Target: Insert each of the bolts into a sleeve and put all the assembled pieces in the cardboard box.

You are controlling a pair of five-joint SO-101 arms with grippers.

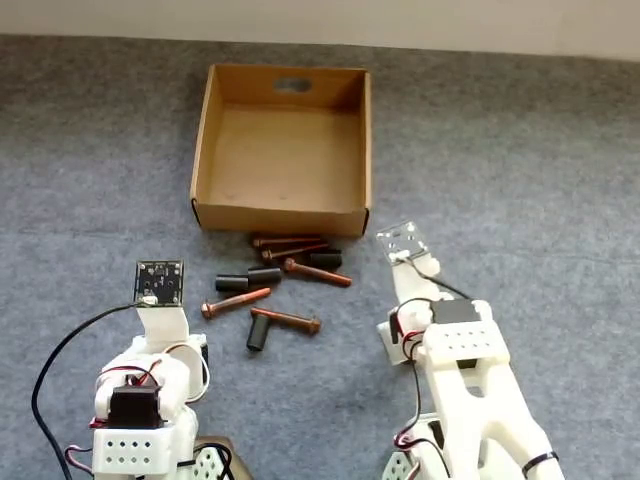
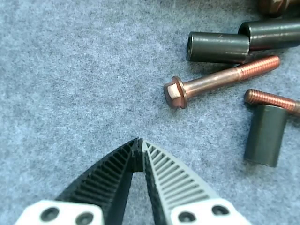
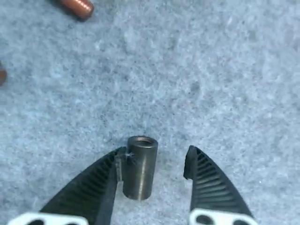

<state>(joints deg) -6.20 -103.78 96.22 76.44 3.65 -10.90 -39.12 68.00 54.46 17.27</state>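
Right gripper (image 3: 156,157): fingers apart. A dark threaded sleeve (image 3: 140,168) stands on end between them, touching one finger (image 3: 101,183), with a gap to the other.
Around the right gripper: the grey carpeted table (image 3: 211,70), with the threaded tip of a copper bolt (image 3: 77,7) farther off.
Left gripper (image 2: 139,143): fingers pressed together, holding nothing, tips low over the table.
Ahead of the left gripper: a flange-head bolt (image 2: 220,80) lies flat on the table, apart from the tips.
Past that bolt: a second sleeve (image 2: 218,47) lies on its side, with a third sleeve (image 2: 272,33) touching it end to end.
Beside them: a fourth sleeve (image 2: 266,135) lies with another bolt's threaded end (image 2: 272,99) at its mouth. Whether the end sits inside cannot be told.
Loose pile (image 1: 285,285): in the high view the bolts and sleeves lie scattered on the table between the two arms, all outside the box.
Cardboard box (image 1: 280,215): open-topped, beyond the pile. Its front wall is just beside the nearest pair of bolts (image 1: 290,241).
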